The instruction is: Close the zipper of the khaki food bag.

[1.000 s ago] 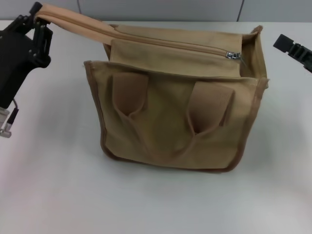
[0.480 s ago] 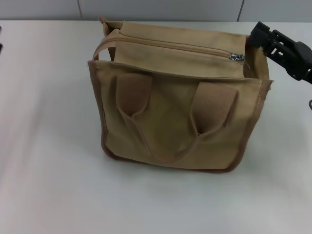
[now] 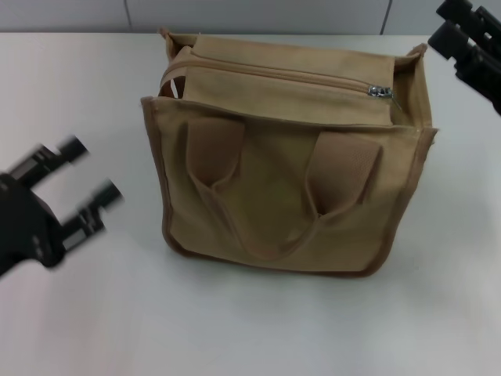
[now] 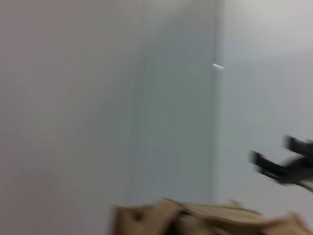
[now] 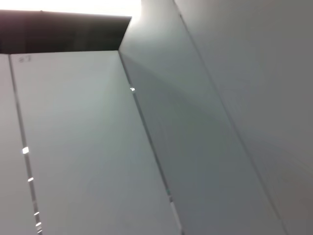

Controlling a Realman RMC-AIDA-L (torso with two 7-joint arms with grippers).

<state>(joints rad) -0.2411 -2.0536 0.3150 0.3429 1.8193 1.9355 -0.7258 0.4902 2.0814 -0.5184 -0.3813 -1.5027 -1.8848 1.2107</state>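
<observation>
The khaki food bag point(image 3: 290, 196) stands upright in the middle of the white table, its two handle straps hanging down its front. The zipper point(image 3: 274, 76) runs across the bag's top, and its silver pull tab point(image 3: 381, 92) lies at the right end. A small dark gap shows at the top left corner. My left gripper point(image 3: 88, 170) is open and empty, low at the left, apart from the bag and blurred. My right gripper point(image 3: 448, 22) is open and empty at the far right, above and behind the bag's right corner. The left wrist view shows the bag's top point(image 4: 205, 218) and the right gripper point(image 4: 286, 166) farther off.
The white table point(image 3: 235, 321) surrounds the bag. A grey panelled wall point(image 3: 258, 14) runs along the table's far edge. The right wrist view shows only wall panels point(image 5: 98, 147).
My left gripper let go of the zipper's tail end, left the view, and now shows low at the left. The tail has dropped back onto the bag. My right gripper neared the bag's right corner, then drew back.
</observation>
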